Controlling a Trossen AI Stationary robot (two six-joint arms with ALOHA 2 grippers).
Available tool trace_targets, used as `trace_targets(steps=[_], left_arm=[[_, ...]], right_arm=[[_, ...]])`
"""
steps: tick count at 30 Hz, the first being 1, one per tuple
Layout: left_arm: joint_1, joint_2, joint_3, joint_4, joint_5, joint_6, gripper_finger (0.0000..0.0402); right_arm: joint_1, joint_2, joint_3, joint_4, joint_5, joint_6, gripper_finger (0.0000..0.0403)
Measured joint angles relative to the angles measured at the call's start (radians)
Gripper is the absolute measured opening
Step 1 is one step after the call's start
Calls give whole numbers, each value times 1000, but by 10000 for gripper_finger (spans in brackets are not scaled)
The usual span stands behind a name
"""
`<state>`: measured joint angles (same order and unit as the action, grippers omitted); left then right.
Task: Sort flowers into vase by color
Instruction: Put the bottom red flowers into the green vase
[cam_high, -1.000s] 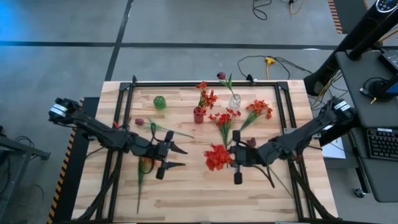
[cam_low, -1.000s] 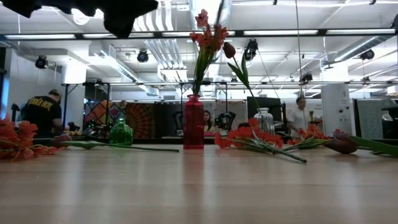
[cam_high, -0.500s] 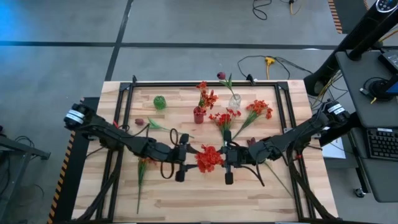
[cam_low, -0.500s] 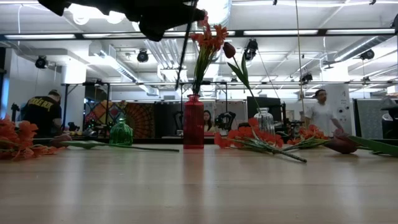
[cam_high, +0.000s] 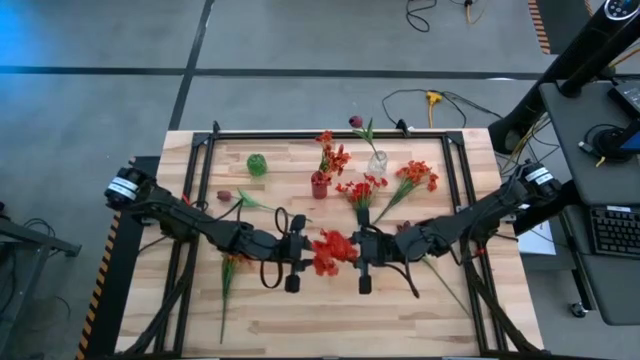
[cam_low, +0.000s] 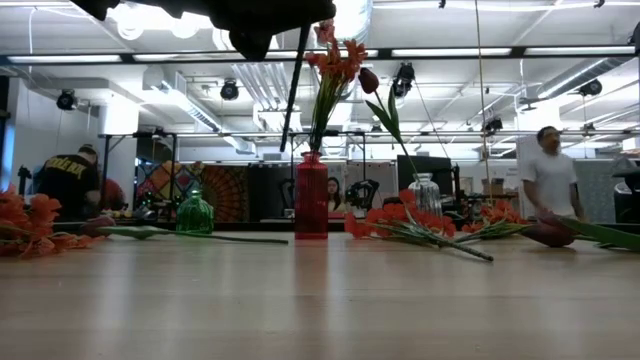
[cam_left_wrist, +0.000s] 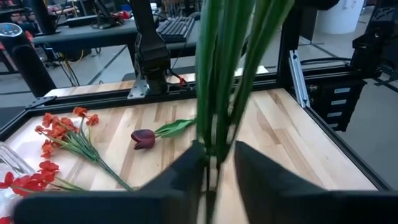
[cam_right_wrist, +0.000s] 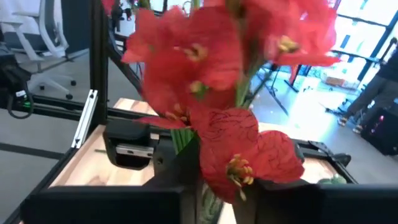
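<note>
Mid-air above the light wooden tabletop (cam_high: 300, 310), centre front: bunch of red artificial blooms on green stalks (cam_high: 328, 251), clamped from both sides. Left tool (cam_high: 297, 262) closed on the stalks; right tool (cam_high: 360, 262) closed on them too. Nearby, slim red glass vase (cam_high: 319, 185) holding orange-red stems.

A red-bloomed bunch (cam_high: 331, 250) hangs mid-table with its green stalks upright. Orange-red stems (cam_high: 333, 156) stand in the red vase (cam_high: 319, 185), and a maroon tulip (cam_high: 357, 123) leans from the clear vase (cam_high: 377, 162). Two orange sprays (cam_high: 361, 192) (cam_high: 414, 177) lie flat near them. A maroon bud (cam_high: 225, 196) lies at the left, and another stem (cam_high: 229, 273) lies below it.
</note>
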<state>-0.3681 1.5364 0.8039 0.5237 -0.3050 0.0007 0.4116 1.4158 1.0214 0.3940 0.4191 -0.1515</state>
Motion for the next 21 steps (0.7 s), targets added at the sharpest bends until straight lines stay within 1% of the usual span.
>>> trace_targets(steps=[2,3,7,10,14,17,21], left_arm=[[0,0,0,-3,0,1,16],[0,-1,0,-4,0,1,9],[0,-5,-1,-11,0,1,15],[-1,-18,-3,-18,0,7,6],[-1,-45,-18,-20,0,13,4],[-1,-80,-34,-26,0,12,3],[-1,-156,-67,-25,0,15,2]], right_arm=[[-2,0,0,-1,0,3,72],[-2,0,0,0,0,1,80],[0,-15,0,-20,0,-3,111],[0,-47,2,-78,1,6,131],[0,-90,3,-135,2,23,153],[0,-126,3,-183,2,47,165],[0,-163,3,-266,2,86,176]])
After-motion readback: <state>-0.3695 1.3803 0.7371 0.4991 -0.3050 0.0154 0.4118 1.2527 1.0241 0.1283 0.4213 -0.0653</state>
